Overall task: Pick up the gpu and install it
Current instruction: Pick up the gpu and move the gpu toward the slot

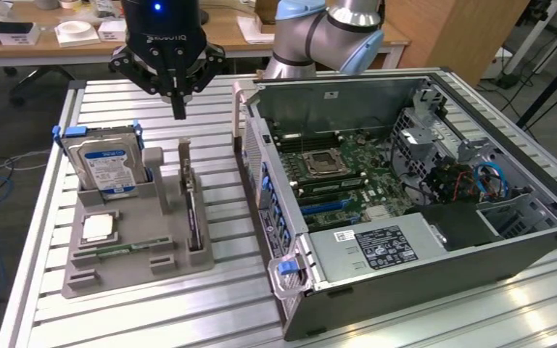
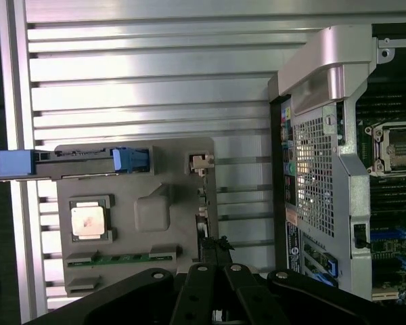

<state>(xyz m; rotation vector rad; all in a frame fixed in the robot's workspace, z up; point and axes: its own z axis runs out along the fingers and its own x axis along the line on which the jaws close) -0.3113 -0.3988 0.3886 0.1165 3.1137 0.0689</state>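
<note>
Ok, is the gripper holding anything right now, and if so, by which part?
Nothing is held. The gripper is shut with nothing between its fingers, up above the grey holder, where the gpu stands on edge, untouched.

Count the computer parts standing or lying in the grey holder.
4: hard drive upright farthest, CPU flat midway, memory stick nearest, gpu on edge beside the case.
</note>
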